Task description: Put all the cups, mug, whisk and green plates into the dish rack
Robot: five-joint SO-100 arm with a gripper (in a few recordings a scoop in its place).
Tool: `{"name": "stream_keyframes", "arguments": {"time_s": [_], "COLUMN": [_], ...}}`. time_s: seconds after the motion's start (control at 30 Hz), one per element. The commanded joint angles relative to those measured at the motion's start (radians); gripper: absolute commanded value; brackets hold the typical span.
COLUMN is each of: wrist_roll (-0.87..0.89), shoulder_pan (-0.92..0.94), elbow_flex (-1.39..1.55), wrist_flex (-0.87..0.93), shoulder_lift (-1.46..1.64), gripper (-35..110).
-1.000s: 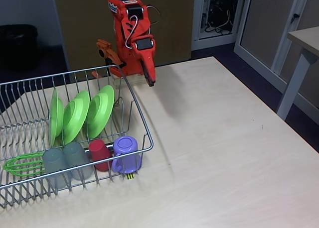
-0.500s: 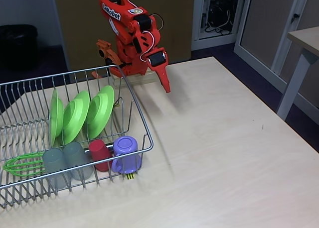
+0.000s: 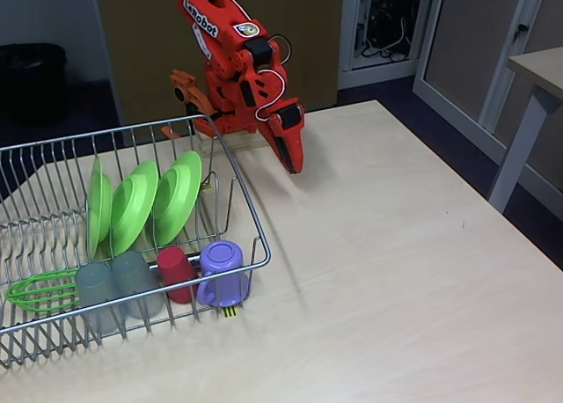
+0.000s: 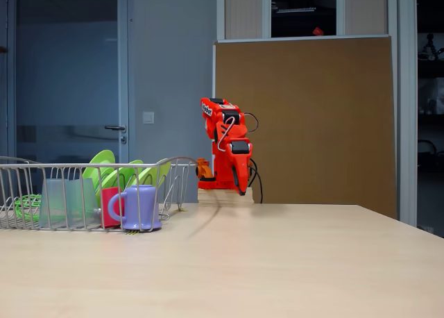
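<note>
A pale wood-grain table (image 3: 396, 271) stands in an office room with a brown board (image 4: 305, 116) behind it and a grey door (image 4: 66, 75) to the left. The orange arm bears white lettering, partly readable as "LeRobot". Its gripper (image 3: 293, 161) hangs empty above the table, jaws together. The dish rack (image 3: 257, 245) holds three green plates (image 3: 132, 205), whisk (image 3: 35, 290), two grey tumblers (image 3: 114, 284), red cup (image 3: 176, 271) and lilac mug (image 3: 222, 271).
</note>
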Motion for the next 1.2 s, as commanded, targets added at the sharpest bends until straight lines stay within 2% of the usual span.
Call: {"name": "stream_keyframes", "arguments": {"time_s": [0.0,0.2,0.33,0.47,0.77,0.9,1.17], "wrist_roll": [-0.089,-0.123,-0.081,-0.133,-0.138,-0.135,-0.132], "shoulder_pan": [-0.031,-0.055,-0.061,-0.072,-0.058,-0.089,-0.133], "elbow_flex": [0.032,0.071,0.072,0.074,0.074,0.074,0.074], "wrist_flex": [0.02,0.181,0.296,0.402,0.431,0.531,0.535], "shoulder_lift": [0.046,0.215,0.288,0.367,0.46,0.637,0.647], "gripper": [0,0,0,0,0,0,0]}}
